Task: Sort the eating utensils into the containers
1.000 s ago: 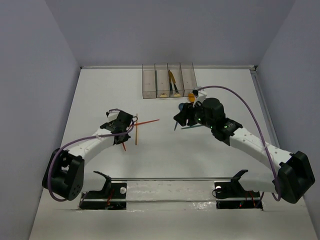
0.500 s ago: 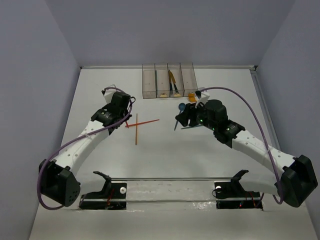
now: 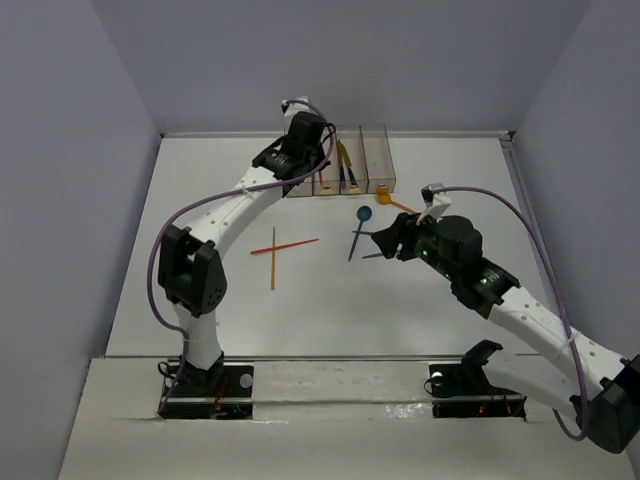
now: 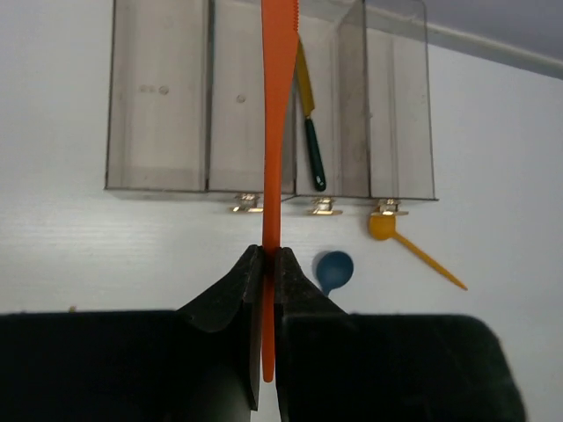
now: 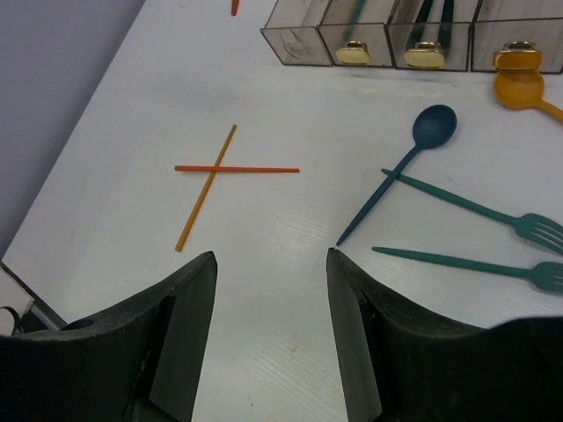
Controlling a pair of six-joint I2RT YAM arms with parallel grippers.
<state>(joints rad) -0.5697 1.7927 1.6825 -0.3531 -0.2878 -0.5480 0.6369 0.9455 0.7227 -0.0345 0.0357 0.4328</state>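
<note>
The left gripper point(image 4: 266, 261) clamped a thin, flat orange knife point(image 4: 274, 132), its serrated tip over the clear smoky bins point(image 4: 158, 186). The right gripper point(image 5: 268, 290) stood open above the smooth white table point(image 5: 114, 132), near the teal forks and blue spoon.

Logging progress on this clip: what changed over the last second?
The left gripper, shut on an orange knife, swung from beside the crossed sticks up to the bins. The right gripper, open, drew back a little, clear of the blue spoon and teal forks. Sticks, spoon, forks and bins stayed put.
</note>
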